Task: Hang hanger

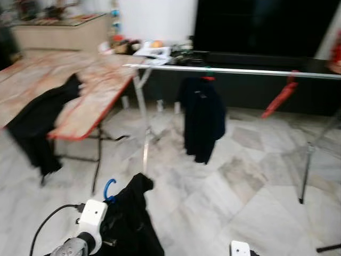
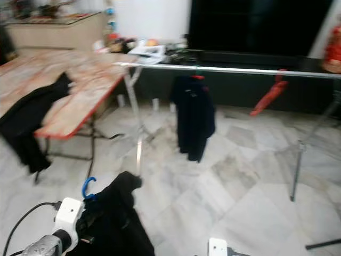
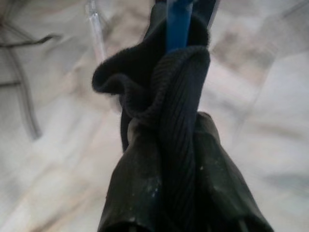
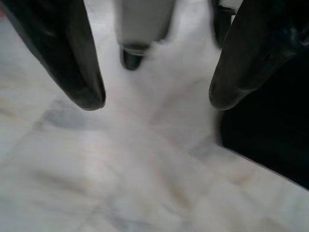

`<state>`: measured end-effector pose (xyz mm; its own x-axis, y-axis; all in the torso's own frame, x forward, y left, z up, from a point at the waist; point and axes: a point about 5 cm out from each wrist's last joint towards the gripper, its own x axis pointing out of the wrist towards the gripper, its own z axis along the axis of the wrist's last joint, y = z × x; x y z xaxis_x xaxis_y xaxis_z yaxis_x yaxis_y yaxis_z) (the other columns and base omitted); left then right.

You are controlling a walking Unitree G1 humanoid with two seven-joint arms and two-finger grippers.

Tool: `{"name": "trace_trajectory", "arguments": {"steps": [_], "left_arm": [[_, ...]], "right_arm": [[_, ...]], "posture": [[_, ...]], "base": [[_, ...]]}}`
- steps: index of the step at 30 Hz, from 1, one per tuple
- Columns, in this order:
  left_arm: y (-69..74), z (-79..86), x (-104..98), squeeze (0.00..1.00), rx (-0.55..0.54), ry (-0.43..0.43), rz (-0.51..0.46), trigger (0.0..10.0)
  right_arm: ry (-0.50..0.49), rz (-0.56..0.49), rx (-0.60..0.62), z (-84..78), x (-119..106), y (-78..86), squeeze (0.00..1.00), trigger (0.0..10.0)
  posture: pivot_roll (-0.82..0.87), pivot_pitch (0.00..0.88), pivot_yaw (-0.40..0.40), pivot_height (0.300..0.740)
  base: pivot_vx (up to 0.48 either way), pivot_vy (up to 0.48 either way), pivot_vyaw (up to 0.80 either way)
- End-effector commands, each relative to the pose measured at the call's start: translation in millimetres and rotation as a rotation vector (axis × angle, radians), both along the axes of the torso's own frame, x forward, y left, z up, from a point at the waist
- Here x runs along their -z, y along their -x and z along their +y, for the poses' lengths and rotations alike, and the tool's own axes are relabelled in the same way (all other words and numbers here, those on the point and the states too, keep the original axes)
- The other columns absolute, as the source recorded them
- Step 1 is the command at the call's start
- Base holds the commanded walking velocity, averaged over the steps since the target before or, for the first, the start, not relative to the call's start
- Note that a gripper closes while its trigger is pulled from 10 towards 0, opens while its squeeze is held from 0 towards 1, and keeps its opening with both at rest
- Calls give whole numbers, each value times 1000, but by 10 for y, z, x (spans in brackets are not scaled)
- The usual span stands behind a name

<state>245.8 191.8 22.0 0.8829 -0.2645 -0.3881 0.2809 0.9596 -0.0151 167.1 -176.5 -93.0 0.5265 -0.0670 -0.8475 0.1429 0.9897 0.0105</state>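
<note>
Hanger [image 1: 108, 190] not yet on rail [image 1: 234, 71].
Left gripper [image 3: 178, 159] is clamping the hanger with its black garment [image 1: 130, 221]; rail well ahead; right gripper [image 4: 154, 99] is hanging spread, empty.

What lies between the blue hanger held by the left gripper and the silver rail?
Bare marble floor in the left eye view: the blue hanger in the left gripper sits well short of the silver rail.

Hanger hook [image 1: 109, 190]: you saw it bright blue.
Held garment [image 1: 130, 221]: black, with ribbed knit at the collar.
Hung garment [image 1: 201, 118]: black, on a red hanger [image 1: 208, 78].
Rail [image 1: 234, 70]: silver.
Floor [image 1: 229, 181]: white marble veined in grey.
Table [image 1: 80, 85]: mottled pink and cream, edged red.
Right gripper's fingers [image 4: 72, 53]: black.
</note>
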Motion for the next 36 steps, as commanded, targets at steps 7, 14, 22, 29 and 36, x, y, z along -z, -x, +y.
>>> {"name": "trace_trajectory", "arguments": {"steps": [7,14,22,29,36], "left_arm": [[-17,53,-83,0,3,0,-34,10000],[-17,53,-83,0,3,0,-34,10000],[-17,53,-83,0,3,0,-34,10000],[-17,53,-83,0,3,0,-34,10000],[3,113,-35,0,-41,-8,-19,10000]], "right_arm": [[-5,-24,-13,46,-35,-87,0,10000],[-5,-24,-13,46,-35,-87,0,10000],[-5,-24,-13,46,-35,-87,0,10000],[-5,-24,-13,46,-35,-87,0,10000],[7,-32,-50,53,-44,-107,0,10000]], "posture": [[81,0,42,740],[81,0,42,740],[81,0,42,740],[81,0,42,740],[73,0,44,740]], "base": [[480,0,0],[480,0,0],[480,0,0],[480,0,0],[137,0,0]]}}
